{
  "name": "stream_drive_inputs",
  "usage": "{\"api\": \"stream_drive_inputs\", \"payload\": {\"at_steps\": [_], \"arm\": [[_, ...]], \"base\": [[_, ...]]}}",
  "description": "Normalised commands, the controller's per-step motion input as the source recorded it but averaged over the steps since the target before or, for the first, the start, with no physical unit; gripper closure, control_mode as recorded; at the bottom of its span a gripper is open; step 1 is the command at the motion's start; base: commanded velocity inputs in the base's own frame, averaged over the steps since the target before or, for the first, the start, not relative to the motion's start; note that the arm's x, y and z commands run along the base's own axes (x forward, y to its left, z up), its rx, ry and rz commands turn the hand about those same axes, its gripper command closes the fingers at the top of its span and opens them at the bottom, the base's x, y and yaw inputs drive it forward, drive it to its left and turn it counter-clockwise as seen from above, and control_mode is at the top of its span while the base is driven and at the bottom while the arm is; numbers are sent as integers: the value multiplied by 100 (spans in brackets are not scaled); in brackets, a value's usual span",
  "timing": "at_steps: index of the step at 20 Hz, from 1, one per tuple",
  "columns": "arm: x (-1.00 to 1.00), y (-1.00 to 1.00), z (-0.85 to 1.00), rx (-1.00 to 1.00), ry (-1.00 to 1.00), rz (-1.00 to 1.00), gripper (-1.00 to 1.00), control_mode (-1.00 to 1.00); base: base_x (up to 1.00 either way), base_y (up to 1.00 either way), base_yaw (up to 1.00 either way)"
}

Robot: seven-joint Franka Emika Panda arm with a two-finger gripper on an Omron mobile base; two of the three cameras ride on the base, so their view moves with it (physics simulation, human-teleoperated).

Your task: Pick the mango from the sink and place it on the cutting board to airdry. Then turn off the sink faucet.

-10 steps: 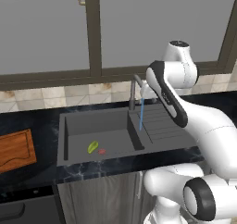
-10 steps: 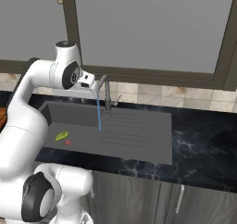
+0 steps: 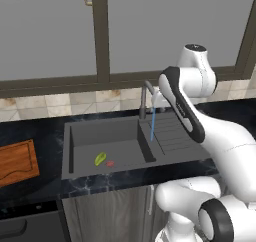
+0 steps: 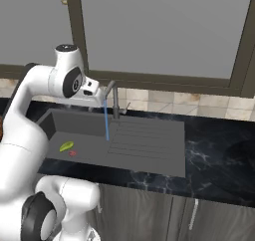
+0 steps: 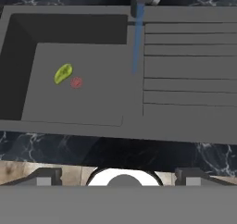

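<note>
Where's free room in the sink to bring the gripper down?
Basin floor of the sink is bare left and front of the mango. Tight on its right: red spot sits close. Water stream and faucet crowd the drainboard side.

You're looking at a black marbled desk with the dark grey sink set into it. The reddish-brown cutting board lies flat on the desk, left of the sink and apart from it.

A wide dark-framed window spans beige tiled backsplash above black marbled counter.
</note>
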Motion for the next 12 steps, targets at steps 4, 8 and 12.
{"api": "stream_drive_inputs", "payload": {"at_steps": [4, 8, 12], "arm": [[-25, 33, 0, 3, -1, 0, -100, -100], [0, 66, 0, 0, 0, 0, -100, -100], [10, 72, -5, -1, 1, 0, -100, -100]], "base": [[0, 0, 0], [0, 0, 0], [0, 0, 0]]}}
